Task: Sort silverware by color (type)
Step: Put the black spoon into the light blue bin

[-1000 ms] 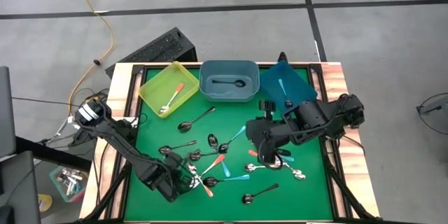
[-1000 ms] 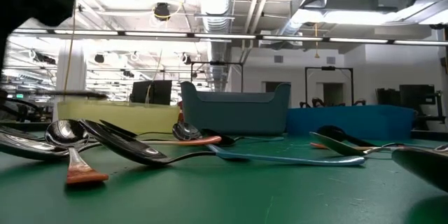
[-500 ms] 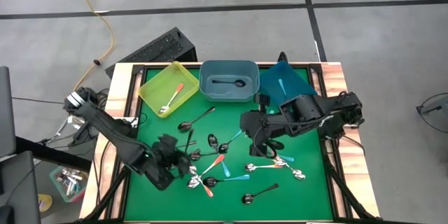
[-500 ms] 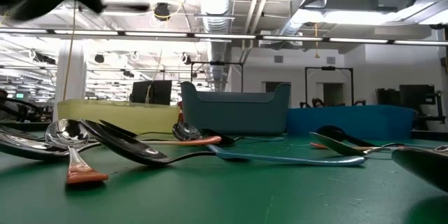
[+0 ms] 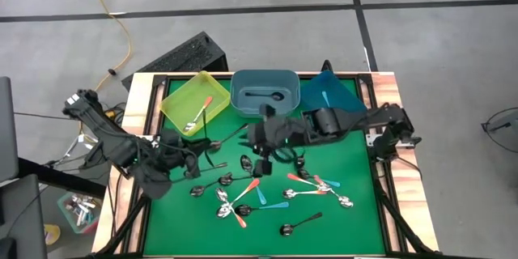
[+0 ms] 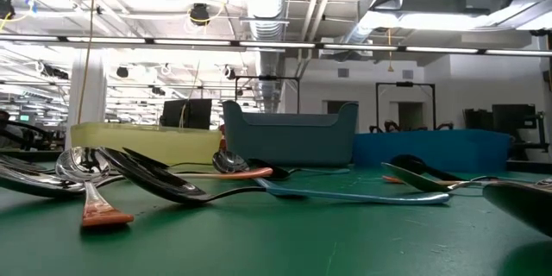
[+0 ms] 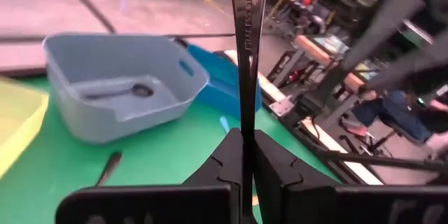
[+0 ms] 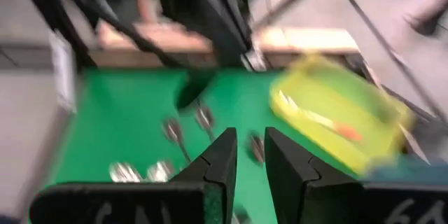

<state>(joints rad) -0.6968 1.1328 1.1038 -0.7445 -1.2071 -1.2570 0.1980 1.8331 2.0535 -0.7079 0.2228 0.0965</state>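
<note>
Several spoons (image 5: pixel 243 198) with orange, teal or plain metal handles lie scattered on the green mat (image 5: pixel 356 170); the low view shows them (image 6: pixel 155 181) close up. My left gripper (image 7: pixel 243 136) hovers over the mat's left part (image 5: pixel 198 155), shut on a plain metal spoon (image 7: pixel 241 42). My right gripper (image 8: pixel 250 147) hangs over the mat's middle (image 5: pixel 263 164), fingers slightly apart, with nothing seen between them. No gripper shows in the low view. My left gripper pinches the plain metal spoon between its two fingers. The flat handle (image 7: pixel 243 105) stands crosswise to the fingers. The fingers hold the spoon near its middle. The spoon is lifted clear of the mat, and the gripper points nearly level.
Three bins stand along the far edge: a yellow one (image 5: pixel 194 101) with an orange-handled spoon, a grey-blue one (image 5: pixel 263 91) with a dark spoon, and a blue one (image 5: pixel 328 97) with a teal spoon. Wooden rails (image 5: pixel 142 101) frame the mat.
My left gripper has risen from the spoon pile near the front edge, gone toward the table's far side, and tipped from pointing down to nearly level, carrying the metal spoon. My right gripper has swung from the mat's right part toward its middle.
</note>
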